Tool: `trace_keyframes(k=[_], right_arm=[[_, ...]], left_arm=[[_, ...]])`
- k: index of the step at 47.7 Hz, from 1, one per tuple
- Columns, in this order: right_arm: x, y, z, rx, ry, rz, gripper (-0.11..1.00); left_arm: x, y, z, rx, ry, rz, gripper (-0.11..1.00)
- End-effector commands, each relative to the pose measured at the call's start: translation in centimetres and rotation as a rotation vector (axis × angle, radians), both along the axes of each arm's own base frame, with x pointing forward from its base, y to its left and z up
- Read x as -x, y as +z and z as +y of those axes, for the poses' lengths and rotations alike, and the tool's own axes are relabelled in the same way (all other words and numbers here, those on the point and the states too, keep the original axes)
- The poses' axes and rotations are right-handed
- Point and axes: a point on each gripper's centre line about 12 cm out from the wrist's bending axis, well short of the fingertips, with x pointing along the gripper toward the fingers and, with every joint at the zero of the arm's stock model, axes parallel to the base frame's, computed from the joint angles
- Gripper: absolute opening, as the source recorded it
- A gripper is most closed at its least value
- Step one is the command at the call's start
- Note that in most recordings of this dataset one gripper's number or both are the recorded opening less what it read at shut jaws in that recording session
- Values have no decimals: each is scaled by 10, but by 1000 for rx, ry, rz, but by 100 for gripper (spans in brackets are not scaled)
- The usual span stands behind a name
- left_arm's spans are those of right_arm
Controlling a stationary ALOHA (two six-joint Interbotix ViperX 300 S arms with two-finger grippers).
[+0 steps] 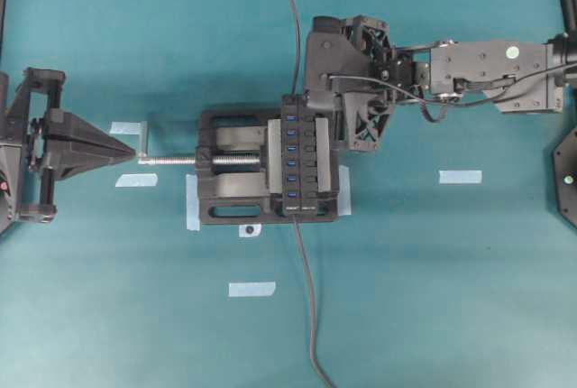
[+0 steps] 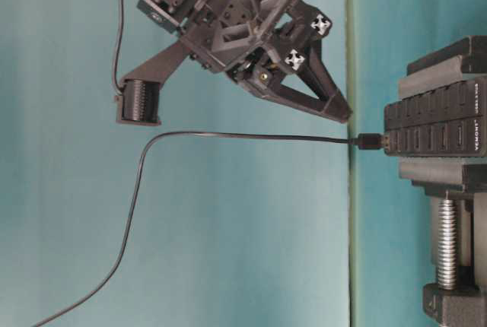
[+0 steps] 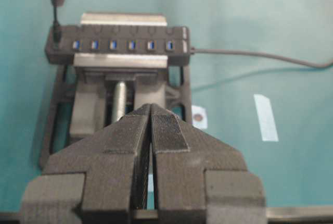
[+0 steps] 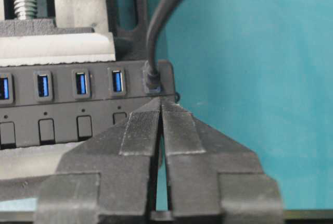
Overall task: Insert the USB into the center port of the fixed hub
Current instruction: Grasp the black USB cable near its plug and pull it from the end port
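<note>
Nearest the lens, our right gripper [image 4: 160, 104] has its fingers pressed almost together, holding nothing, tips just beside the fixed hub [image 4: 78, 109]. We see the USB [image 4: 152, 81] plugged into the hub's end port, not the center port [image 1: 292, 148]. Our left gripper [image 3: 151, 110] is closed and empty, facing the vise [image 1: 230, 176].

USB [image 4: 152, 81] in end port of fixed hub [image 1: 302, 155]; hub in vise [image 1: 233, 167].
</note>
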Motion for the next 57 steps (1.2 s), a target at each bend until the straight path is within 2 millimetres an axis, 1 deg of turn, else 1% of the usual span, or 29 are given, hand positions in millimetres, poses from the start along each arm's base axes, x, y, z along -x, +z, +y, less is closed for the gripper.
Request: trace_keyframes(k=[1,5,7,11,16,18,19,21,30,42,57], right_arm=[[-6,13,-1,8,6,-58,10],[-8,14,-1,8,10,-71,18],[-8,14,-1,8,12,-76,25],[-9,14,0,7,13,-79,45],[-9,12,-1,6,12,-75,76],[-10,12,0,5,13,-75,86],[-10,11,-1,5,12,-73,89],[-10,10,-1,4,13,-73,89],[-16,7,0,0,21,-100,79],[-20,-1,-1,-6,24,-97,79],[-22,-3,-2,-7,21,-96,77]], left_arm=[[-2,3,0,0,2,-9,0],[-1,4,0,0,2,-11,0],[-1,4,0,0,2,-11,0],[-1,4,0,1,1,-11,0],[-1,4,0,1,2,-11,0],[-1,4,0,4,3,-11,0],[-1,4,0,7,4,-11,0],[-2,4,0,9,3,-12,0],[-2,4,0,19,8,-12,0],[-1,4,0,22,9,-12,0],[-1,3,0,20,9,-12,0]])
